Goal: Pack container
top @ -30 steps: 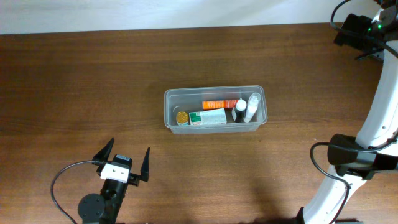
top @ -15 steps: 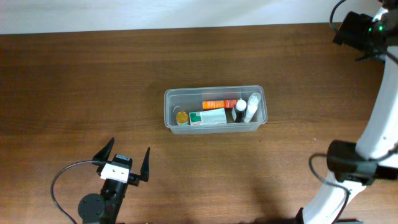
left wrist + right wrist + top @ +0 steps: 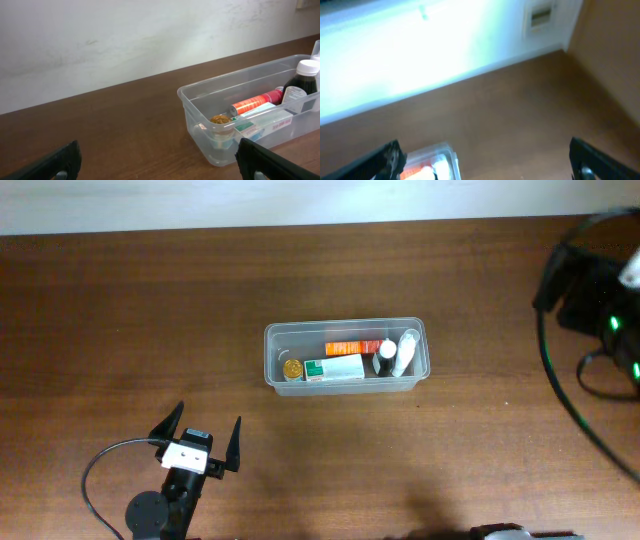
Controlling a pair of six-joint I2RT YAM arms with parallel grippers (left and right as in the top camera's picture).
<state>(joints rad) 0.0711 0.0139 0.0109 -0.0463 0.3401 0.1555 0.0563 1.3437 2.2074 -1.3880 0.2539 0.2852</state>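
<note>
The container point(image 3: 272, 350), a clear plastic tub, stands mid-table. In it lie an orange tube point(image 3: 352, 346), a green-and-white box point(image 3: 335, 368), a small gold-lidded jar point(image 3: 291, 368), a dark bottle with a white cap point(image 3: 386, 357) and a white bottle point(image 3: 406, 352). My left gripper point(image 3: 205, 442) is open and empty, held above the table to the front left of the container, which shows in the left wrist view point(image 3: 235, 75). My right gripper point(image 3: 487, 165) is open and empty, high above the table. The container's corner point(image 3: 447, 150) shows below it. In the overhead view the right arm point(image 3: 600, 300) is a blur.
A white wall runs along the table's far edge point(image 3: 300, 220). A black cable point(image 3: 100, 470) loops by the left arm's base. Bare brown tabletop surrounds the container.
The right arm has swung from the back right corner towards the camera and is now blurred at the right edge. The left arm and the container's contents have not moved.
</note>
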